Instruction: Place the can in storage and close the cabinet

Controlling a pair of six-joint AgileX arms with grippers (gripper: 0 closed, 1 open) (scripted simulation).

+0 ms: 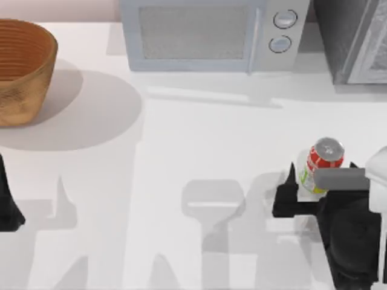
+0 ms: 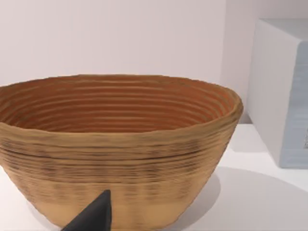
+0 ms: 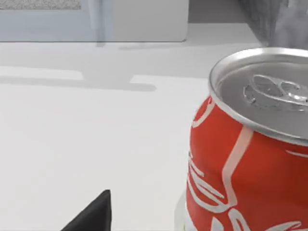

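Observation:
The can (image 1: 325, 158) stands upright on the white table near the right edge, red with white markings, a yellow-green base band and a silver top. My right gripper (image 1: 315, 184) is down at the can, open, with one dark finger (image 1: 284, 196) on the can's left side and a gap between them. In the right wrist view the can (image 3: 245, 168) looms close and a fingertip (image 3: 94, 216) stands apart from it. The grey cabinet (image 1: 351, 42) sits at the back right, cut off by the picture's edge. My left gripper (image 1: 7, 208) is parked at the far left.
A white microwave (image 1: 211, 36) with two round knobs stands at the back centre, left of the cabinet. A woven brown basket (image 1: 21, 66) sits at the back left; in the left wrist view the basket (image 2: 115, 144) is close ahead, behind a fingertip (image 2: 94, 216).

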